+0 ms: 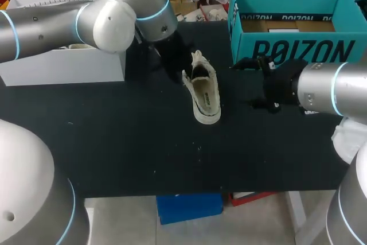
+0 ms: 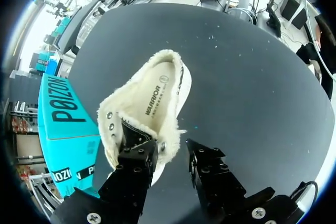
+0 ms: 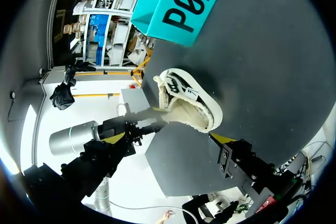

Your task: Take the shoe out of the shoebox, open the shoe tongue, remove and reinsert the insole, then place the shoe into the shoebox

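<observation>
1. Closest to my left wrist camera is the left pincer (image 2: pixel 168 151), its two black fingers standing apart. One finger (image 2: pixel 137 157) sits in the mouth of the shoe (image 2: pixel 149 95), against the eyelet flap. The other hangs just beside the shoe over bare table and does not touch it as far as I can see, so nothing is clamped.
2. The shoe (image 1: pixel 202 93) is cream with a fleecy lining. It is out of the shoebox and lies on the black table (image 1: pixel 143 142) near the middle, tipped so that its opening shows.
3. The insole (image 2: pixel 157 90) lies inside the shoe.
4. From the head camera, my left arm (image 1: pixel 86 18) comes in from the left, and its pincer (image 1: pixel 175 61) is at the shoe's far end.
5. The right pincer (image 1: pixel 250 84) hovers to the right of the shoe, apart from it. Its fingers are spread wide with nothing between them.
6. In the right wrist camera, one yellow-tipped finger (image 3: pixel 224 140) of that pincer points toward the shoe (image 3: pixel 191 109) and stops short of it.
7. The shoebox (image 1: pixel 292 32) is teal and open-topped. It stands at the table's far right, just behind the right pincer and near the shoe.
8. A white box (image 1: pixel 63 64) stands at the table's far left, under my left arm.
</observation>
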